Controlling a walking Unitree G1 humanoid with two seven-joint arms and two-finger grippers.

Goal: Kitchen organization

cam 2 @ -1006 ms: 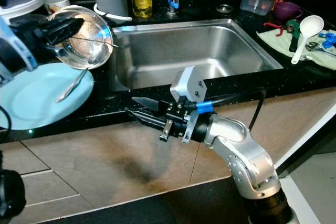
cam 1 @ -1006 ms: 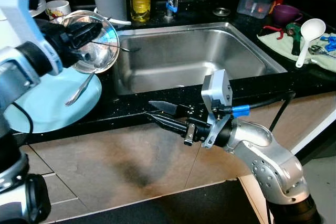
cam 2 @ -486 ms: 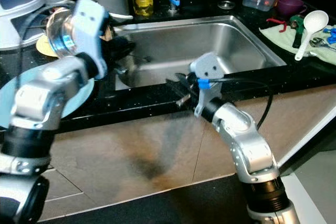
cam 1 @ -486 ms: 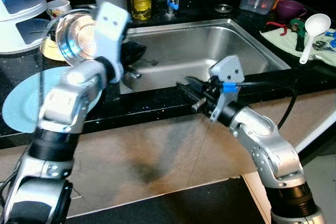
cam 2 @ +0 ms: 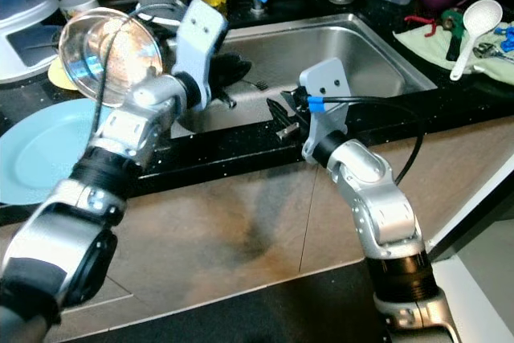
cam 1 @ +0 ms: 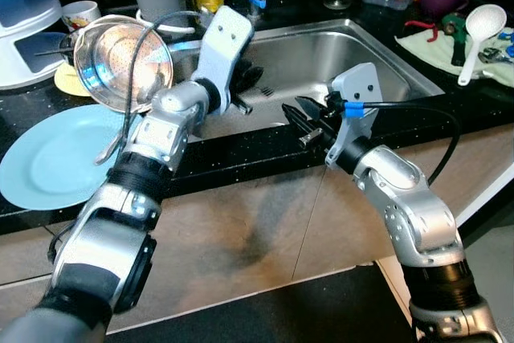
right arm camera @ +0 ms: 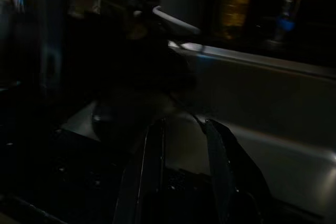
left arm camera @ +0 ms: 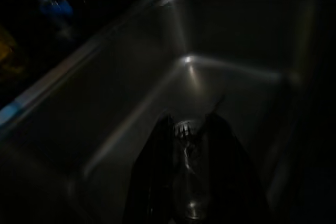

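Fork point(left arm camera: 185, 129) sits pinched tines-forward in the left gripper point(cam 1: 241, 86), held over the near left part of the sink point(cam 1: 377, 78). We judge the step to be setting it into the basin: lower it close to the steel before letting go, to avoid clatter. The right gripper point(cam 1: 301, 114) hangs over the sink's near rim, fingers spread with nothing between them. On the black counter point(cam 1: 241, 146), left to right: a plate point(cam 1: 48, 162), a strainer point(cam 1: 120, 62), the sink, a white spoon point(cam 1: 478, 46).
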